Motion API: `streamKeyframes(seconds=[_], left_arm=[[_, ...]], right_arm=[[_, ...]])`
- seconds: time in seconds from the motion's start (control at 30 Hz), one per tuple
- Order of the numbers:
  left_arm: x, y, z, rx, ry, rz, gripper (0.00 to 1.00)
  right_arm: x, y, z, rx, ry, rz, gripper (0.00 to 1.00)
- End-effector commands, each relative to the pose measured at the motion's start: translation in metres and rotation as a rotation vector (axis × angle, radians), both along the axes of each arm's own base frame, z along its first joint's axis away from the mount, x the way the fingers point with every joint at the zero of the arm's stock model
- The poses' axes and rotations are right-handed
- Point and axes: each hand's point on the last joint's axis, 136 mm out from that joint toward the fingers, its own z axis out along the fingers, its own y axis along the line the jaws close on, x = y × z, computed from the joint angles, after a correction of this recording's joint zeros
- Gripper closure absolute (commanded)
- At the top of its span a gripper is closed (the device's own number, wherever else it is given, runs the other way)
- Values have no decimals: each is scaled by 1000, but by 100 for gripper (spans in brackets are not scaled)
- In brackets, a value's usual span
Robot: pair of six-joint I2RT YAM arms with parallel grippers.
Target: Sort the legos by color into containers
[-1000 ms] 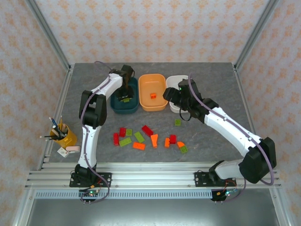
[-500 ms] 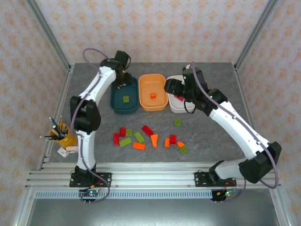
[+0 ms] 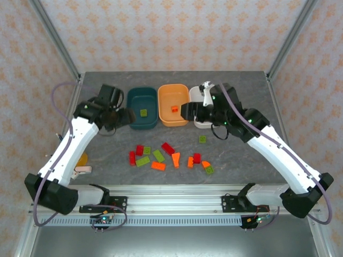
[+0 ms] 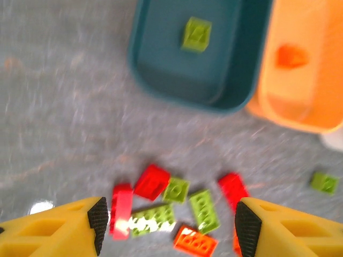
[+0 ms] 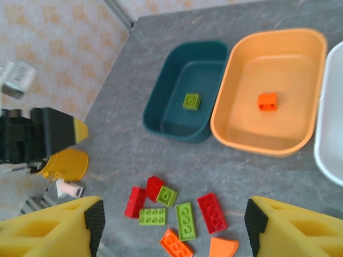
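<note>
I count three tubs in a row at the far side of the tabletop (image 3: 236, 168): one teal tub (image 3: 140, 96), one orange tub (image 3: 170, 93) just beside it, and one white tub (image 5: 333, 118) at the end, much of it covered by my right arm in the overhead view. The teal tub holds a single yellow-green brick (image 3: 143, 112) and the orange tub holds a single orange brick (image 3: 174, 108). Nearer my bases I count thirteen loose bricks lying on the tabletop: four red bricks (image 3: 168, 148), five green bricks (image 3: 158, 155) and four orange pieces (image 3: 158, 166), two of which are wedges. Twelve of these lie in a loose band, several of them touching. The thirteenth, a lone green square (image 3: 202, 139), sits apart between that band and the white tub. My left claw (image 3: 125, 116) hangs just left of the teal tub, its two fingers spread apart with nothing between them. In its own wrist view, which is blurred, the band of bricks lies below the gap and both filled tubs are beyond it. My right claw (image 3: 186, 111) hangs over the place where the orange and white tubs meet, its fingers likewise apart and holding nothing. From its wrist view I also see one yellow cup (image 5: 65, 164) near the left edge of the tabletop
</note>
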Motion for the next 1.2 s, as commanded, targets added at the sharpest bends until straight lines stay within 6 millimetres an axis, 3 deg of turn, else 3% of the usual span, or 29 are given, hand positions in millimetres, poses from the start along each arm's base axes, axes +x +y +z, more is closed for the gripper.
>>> streamKeyframes(seconds=[0.0, 0.13, 0.27, 0.37, 0.43, 0.53, 0.63, 0.77, 0.87, 1.03, 1.17], left_arm=[[-42, 1, -15, -31, 52, 17, 33], [-74, 10, -29, -35, 61, 51, 33], [-90, 19, -30, -40, 26, 95, 35], [-98, 21, -30, -49, 15, 104, 35], [-100, 18, -30, -65, 13, 93, 35], [-98, 3, -29, -136, -4, 41, 35], [-90, -26, -24, -248, -57, -58, 34], [-83, -57, -24, -312, -82, -147, 34], [-80, -70, -28, -301, -78, -170, 34], [-75, -93, -27, -319, -99, -211, 34], [-76, -101, -29, -310, -94, -231, 34]], right_arm=[[-13, 4, -30, -43, 44, -7, 30], [-29, 39, -60, -94, 64, 57, 30], [-41, 80, -87, -137, 87, 107, 32], [-41, 88, -102, -144, 108, 70, 34], [-34, 75, -109, -168, 101, -14, 35], [-23, 35, -122, -228, 98, -166, 35], [-19, -6, -147, -260, 206, -290, 35], [-26, -38, -197, -316, 394, -332, 33], [-25, -48, -226, -358, 491, -332, 31], [-15, -48, -257, -368, 600, -363, 29], [-16, -48, -278, -402, 672, -397, 31]])
